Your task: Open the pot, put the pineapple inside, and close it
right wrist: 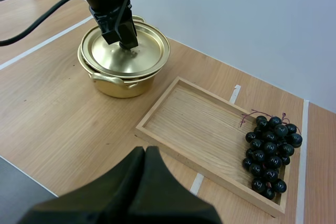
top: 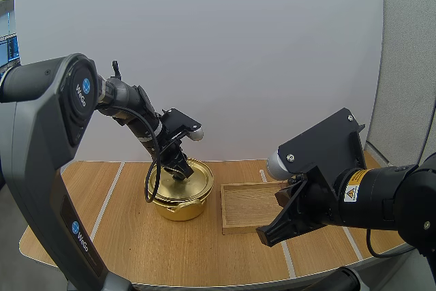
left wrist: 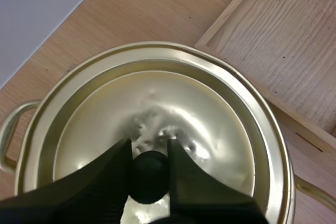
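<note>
High view: the shiny gold pot [top: 178, 202] is sitting left of the wooden tray [top: 248, 206], its lid [top: 197, 176] on. Left wrist: the left gripper [left wrist: 148, 146] is pinching the lid's black knob [left wrist: 149, 179]. Right wrist: the right gripper [right wrist: 146, 153] is hovering closed and empty, near the tray holding dark grapes [right wrist: 270, 150].

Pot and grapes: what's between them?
In the right wrist view, a strip of bare table, then the wooden tray's bare floor, lie between the pot and the grapes, which sit in the tray's end away from the pot.
</note>
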{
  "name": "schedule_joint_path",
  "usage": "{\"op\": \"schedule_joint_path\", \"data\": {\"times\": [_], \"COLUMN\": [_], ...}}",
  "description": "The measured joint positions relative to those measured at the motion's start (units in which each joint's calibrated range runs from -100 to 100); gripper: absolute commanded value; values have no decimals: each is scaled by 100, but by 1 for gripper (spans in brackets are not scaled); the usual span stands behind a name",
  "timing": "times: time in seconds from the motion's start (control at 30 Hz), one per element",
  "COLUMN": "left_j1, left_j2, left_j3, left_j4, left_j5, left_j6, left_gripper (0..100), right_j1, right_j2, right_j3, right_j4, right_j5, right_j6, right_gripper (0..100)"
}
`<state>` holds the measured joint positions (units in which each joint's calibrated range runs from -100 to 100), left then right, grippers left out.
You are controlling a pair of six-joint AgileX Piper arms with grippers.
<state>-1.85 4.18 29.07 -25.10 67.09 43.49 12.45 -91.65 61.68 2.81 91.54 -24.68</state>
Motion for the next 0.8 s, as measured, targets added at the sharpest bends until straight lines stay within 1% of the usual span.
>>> {"op": "schedule_joint_path", "data": {"times": [0.33, 0.5, 0.67, 0.7, 0.77, 0.8], "left_j1": [0, 7, 7, 7, 7, 7], "left_j2": [25, 25, 25, 25, 25, 25], "left_j3": [0, 0, 0, 0, 0, 0], "left_j4": [-24, -34, -13, -13, -13, -2], "left_j5": [58, 384, 418, 418, 418, 418], "left_j6": [49, 70, 70, 70, 70, 70], "left_gripper": [0, 0, 0, 1, 8, 16], "right_j1": [0, 0, 0, 0, 0, 0], "right_j2": [0, 0, 0, 0, 0, 0], "right_j3": [0, 0, 0, 0, 0, 0], "right_j4": [0, 0, 0, 0, 0, 0], "right_j5": [0, 0, 0, 0, 0, 0], "right_j6": [0, 0, 0, 0, 0, 0], "right_gripper": [0, 0, 0, 0, 0, 0]}}
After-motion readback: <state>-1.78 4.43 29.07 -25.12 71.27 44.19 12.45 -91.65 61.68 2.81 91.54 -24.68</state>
